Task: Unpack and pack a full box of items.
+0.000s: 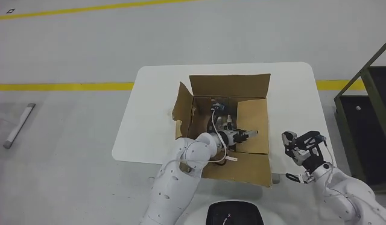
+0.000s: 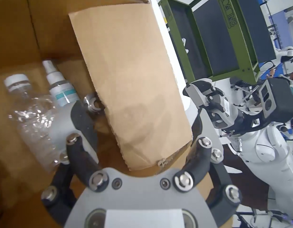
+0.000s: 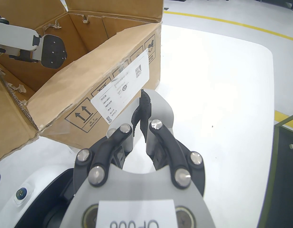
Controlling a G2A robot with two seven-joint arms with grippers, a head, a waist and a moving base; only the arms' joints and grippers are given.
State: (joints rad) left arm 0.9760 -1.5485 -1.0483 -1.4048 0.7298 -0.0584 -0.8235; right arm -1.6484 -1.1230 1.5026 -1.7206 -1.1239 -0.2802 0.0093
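Left hand (image 2: 139, 117): hangs inside the open brown cardboard box (image 1: 229, 85), spread wide, straddles the folded-in side flap (image 2: 127, 84), grips nothing. Sits beside a crumpled clear plastic bottle (image 2: 30, 119) and a small white-capped spray bottle (image 2: 59, 88) on the box floor. Looks like unpacking, barely begun. Calls next for a move right to the flap's outer edge, to work it open as the right hand comes in. Right hand (image 3: 144, 107): clenched empty, over the white tabletop (image 3: 220, 72) outside the box.

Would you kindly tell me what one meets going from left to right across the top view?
Grey bar lying on the floor → open brown cardboard box → right gripper → dark green metal rack.
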